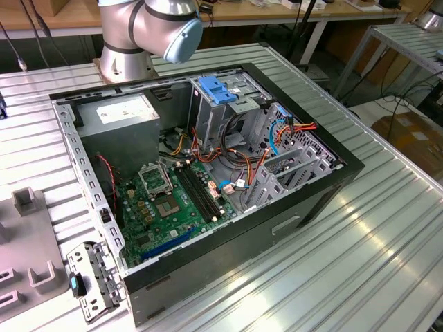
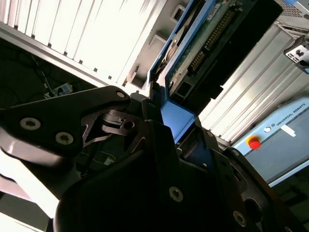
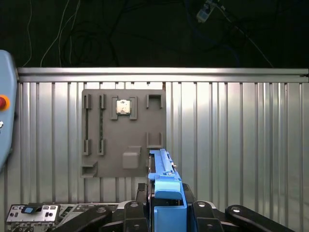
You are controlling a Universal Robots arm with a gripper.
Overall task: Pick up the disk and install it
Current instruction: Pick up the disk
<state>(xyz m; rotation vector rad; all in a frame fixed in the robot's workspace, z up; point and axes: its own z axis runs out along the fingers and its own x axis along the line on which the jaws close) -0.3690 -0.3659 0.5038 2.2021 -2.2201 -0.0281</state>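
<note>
Gripper (image 3: 167, 195) closed down to the thickness of the disk (image 2: 207, 43), which it holds by one end. We see its black fingers (image 2: 159, 140) pressed against the blue rail piece on both sides, with no gap visible in both wrist views. The second wrist view shows the disk's green circuit-board face and connector row, with the ribbed table (image 1: 360, 263) behind it. In the first wrist view the disk appears edge-on. Beyond it we note the grey fixture plate (image 3: 123, 130) on the table, a small square chip (image 3: 123, 107) seated in one pocket. Exterior view: open computer case (image 1: 311, 200) mid-table; arm base (image 1: 128, 41) at 11 o'clock from it, fixture plate at 8 o'clock, blue bracket (image 1: 218, 90) at 12 o'clock inside the case.
</note>
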